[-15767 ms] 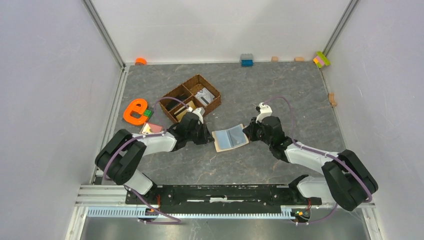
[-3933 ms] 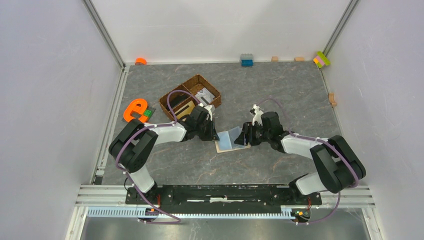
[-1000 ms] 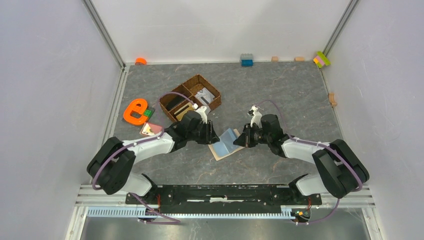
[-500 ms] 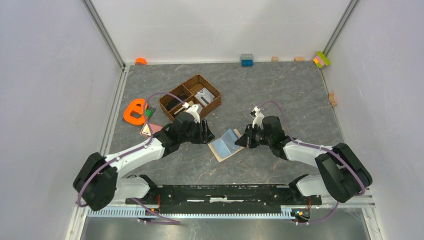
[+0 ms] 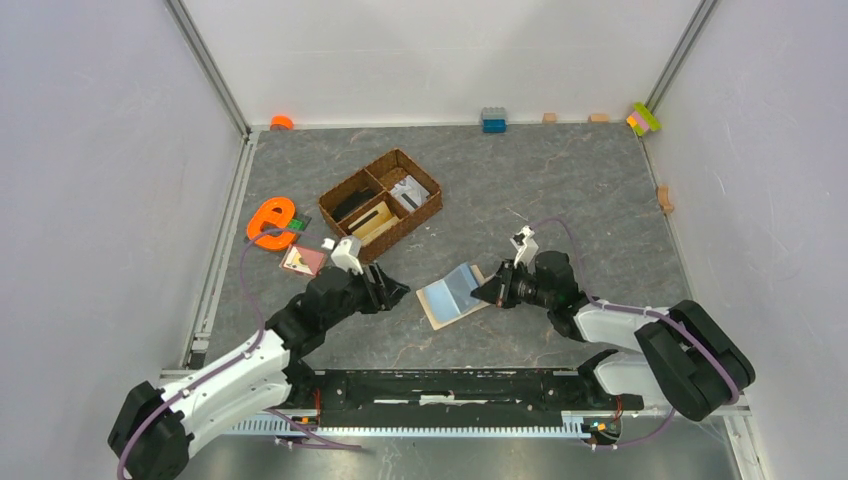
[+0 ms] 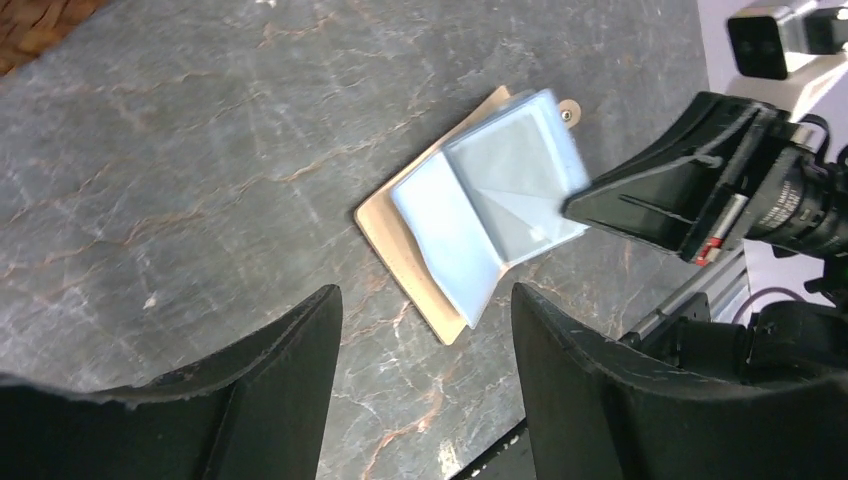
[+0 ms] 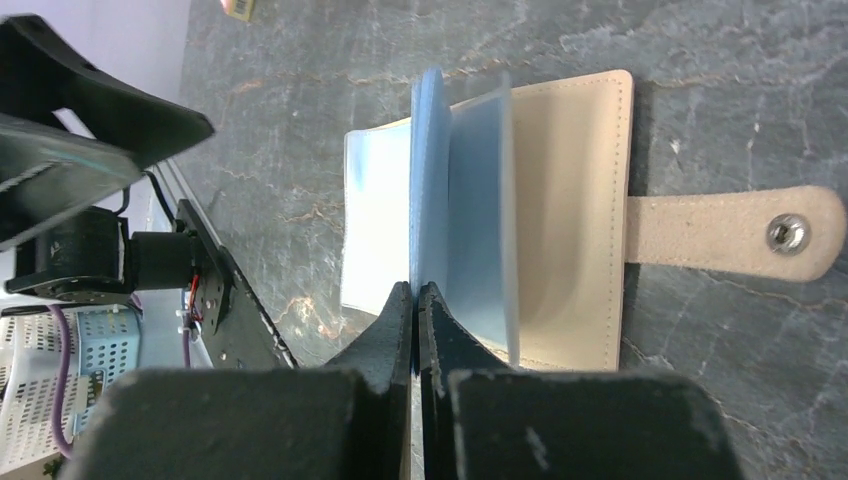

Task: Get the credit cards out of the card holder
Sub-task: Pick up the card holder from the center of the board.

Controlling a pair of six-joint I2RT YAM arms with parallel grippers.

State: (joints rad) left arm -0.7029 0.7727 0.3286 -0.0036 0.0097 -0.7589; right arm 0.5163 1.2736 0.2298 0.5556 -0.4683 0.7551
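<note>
Top view: wallet [image 5: 452, 298] lies open on the table [image 5: 560, 190], a little toward 6 o'clock from centre. Its beige cover is down and its clear-grey sleeves face up.

R gripper [image 5: 481, 291] reaches in from 3 o'clock of the wallet. Its fingers are pressed together, pinching the edge of one sleeve [image 7: 430, 170]. In the R wrist view that sleeve stands upright off the cover, w/ others lying flat on the far side of it. Closing tab [image 7: 735, 232] w/ its snap lies flat on the table, pointing away from the fold. Sleeves might hold a card, but through the shine I can't tell.

L gripper [image 5: 395, 290] is at 9 o'clock of the wallet, near but not touching. Its fingers [image 6: 270, 390] are spread wide w/ nothing btw them. The L wrist view looks down through that gap at the wallet and the R gripper's tip on the sleeve.

Cards [image 5: 303, 260] lie on the table at approx 10 o'clock of the L gripper, well apart from the wallet, pinkish face up. They sit just beside the orange letter toy [image 5: 268, 222], which is at their 11 o'clock.

Basket [image 5: 346, 186], brown wicker w/ compartments, is at 11 o'clock of the wallet, small items inside. Blue block [image 5: 492, 120] sits at the far wall, 12 o'clock.
</note>
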